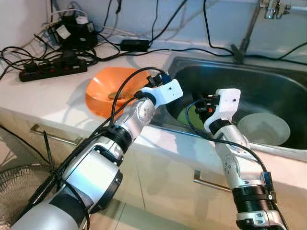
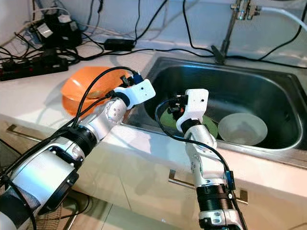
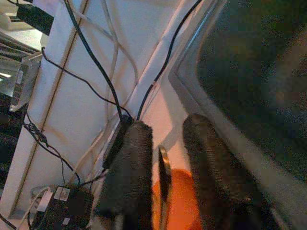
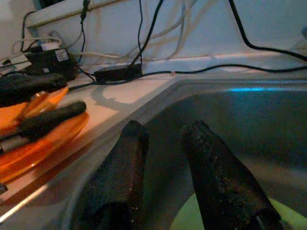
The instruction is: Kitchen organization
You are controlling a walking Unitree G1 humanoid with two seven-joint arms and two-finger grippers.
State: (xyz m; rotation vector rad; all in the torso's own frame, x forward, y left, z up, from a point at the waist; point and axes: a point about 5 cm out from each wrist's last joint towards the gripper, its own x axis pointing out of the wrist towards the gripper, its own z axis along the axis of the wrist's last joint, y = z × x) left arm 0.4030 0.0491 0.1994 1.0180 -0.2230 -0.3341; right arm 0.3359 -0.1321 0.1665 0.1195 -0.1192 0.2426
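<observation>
- The left gripper (image 3: pixel 165 158) is reaching over the orange bowl (image 1: pixel 103 93), which is sitting on the white counter (image 1: pixel 43 96) just beside the sink's left rim.
- In the left wrist view, its two black fingers (image 3: pixel 129 172) are standing a little apart, and a thin golden spoon handle (image 3: pixel 164 167) is showing between them. I cannot tell if the fingers are pinching it or only sitting around it.
- The rest of the spoon (image 1: pixel 114 95) is lying inside the orange bowl.
- The right gripper (image 4: pixel 163 158) is hanging above the steel sink (image 2: pixel 249 91), near its left wall.
- Its fingers (image 4: pixel 220 187) are spread apart and holding nothing. They are pointing toward the sink's left back corner.
- A green plate (image 2: pixel 211 128) is lying on the sink floor right under the right gripper. The fingertips are not touching it.
- A white bowl (image 2: pixel 242 128) is sitting on the sink floor just beside the green plate, nearer the sink's right side.
- A tap (image 2: pixel 230 28) is standing at the back edge of the sink.
- A black power strip (image 1: pixel 53 68) and a heap of black cables (image 1: pixel 72 33) are lying at the back left corner of the counter.
- More cables (image 1: pixel 144 45) are running along the back edge of the counter.
- Cupboard drawers with metal handles (image 1: pixel 53 136) are showing below the counter's front edge.
</observation>
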